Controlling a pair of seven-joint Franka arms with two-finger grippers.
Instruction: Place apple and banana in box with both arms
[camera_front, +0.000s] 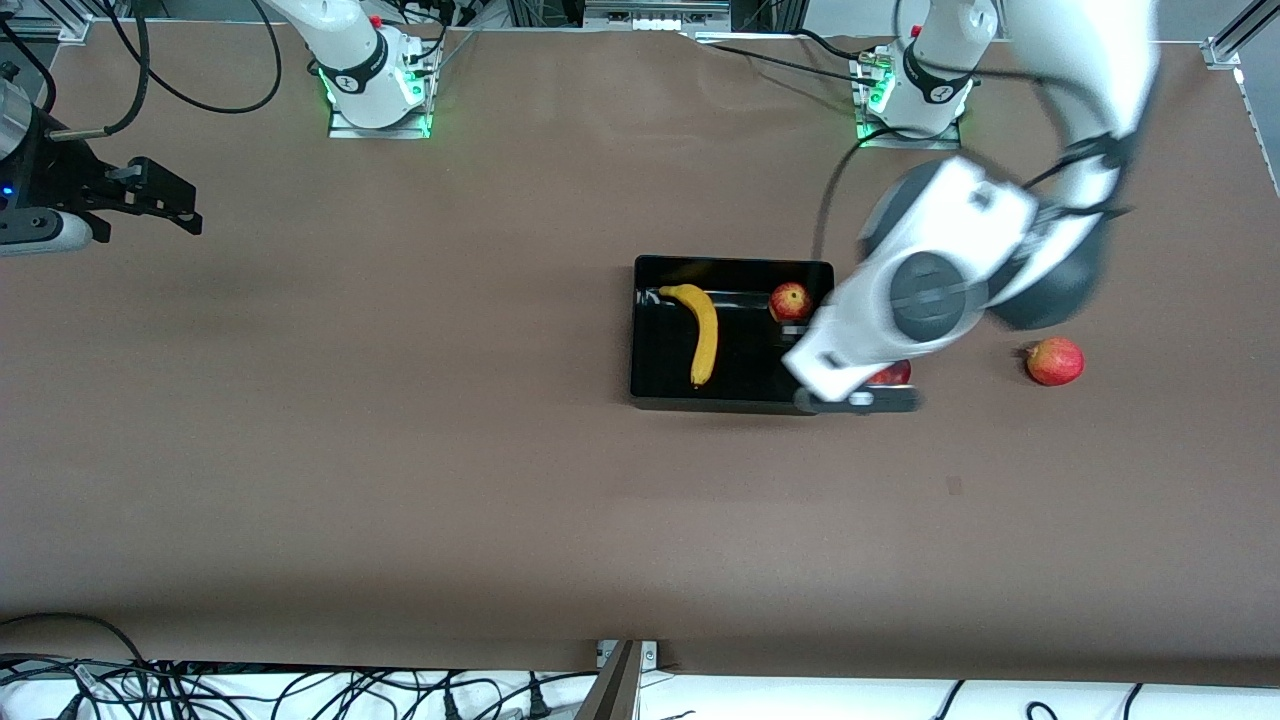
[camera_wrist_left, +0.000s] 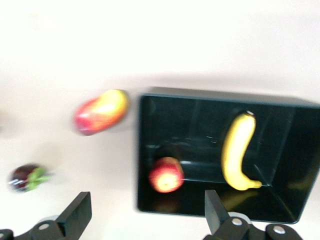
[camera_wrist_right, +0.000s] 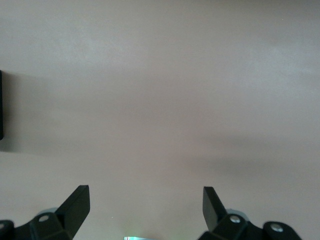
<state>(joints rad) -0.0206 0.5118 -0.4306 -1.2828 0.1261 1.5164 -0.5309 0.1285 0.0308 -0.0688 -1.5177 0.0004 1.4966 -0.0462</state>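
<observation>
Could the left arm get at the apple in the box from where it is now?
Probably yes: the left gripper hangs open over the box edge, and the apple lies uncovered inside, apart from the banana.

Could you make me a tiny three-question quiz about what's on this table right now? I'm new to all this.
1. True or false: the banana lies inside the box.
2. Which fruit shares the box with it? A) the mango B) the apple C) the pinkish-red fruit
3. Fill in: the left gripper, over the box's edge, has its jaws ____.

Key:
1. True.
2. B, the apple; the mango and pinkish-red fruit lie on the table toward the left arm's end.
3. Open and empty, as is the right gripper, which waits over bare table.
</observation>
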